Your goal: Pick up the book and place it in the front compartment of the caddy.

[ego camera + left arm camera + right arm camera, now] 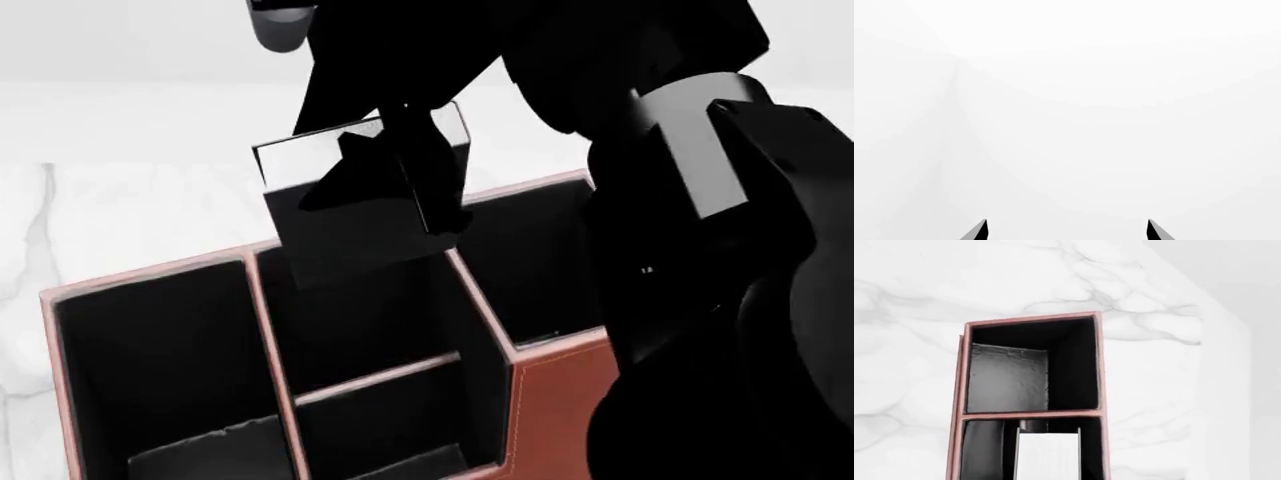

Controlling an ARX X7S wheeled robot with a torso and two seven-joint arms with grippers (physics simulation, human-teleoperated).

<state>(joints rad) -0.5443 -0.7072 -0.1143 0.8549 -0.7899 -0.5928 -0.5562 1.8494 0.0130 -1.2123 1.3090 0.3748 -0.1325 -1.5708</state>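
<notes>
1. Reddish-brown leather is forming the walls of the caddy (541, 400), which is sitting on the marble table (1147, 365); its pale pink rims are framing black-lined cells, two large side cells flanking a divided middle section.

2. My right arm (721, 200) is reaching across the head view from the right and is hanging over the middle section, which I am judging to be the correct region for the drop.

3. I am holding the book (340, 215) upright above the caddy, its lower edge dipping to about rim level of the far cell of the middle section; pick-up is done, insertion is underway or about to begin. In the right wrist view its white page edges (1048, 456) are showing directly over one small cell, with the neighbouring cell lying beyond.

4. My right gripper (400, 175) is clamping the book's upper part, fingers closed on the cover.

5. Remaining, as I am judging it: lowering the book into the far middle compartment, then releasing.

6. My left gripper (1067, 230) is showing only two dark fingertips (981, 231) spread apart against blank white, gripping nothing.
</notes>
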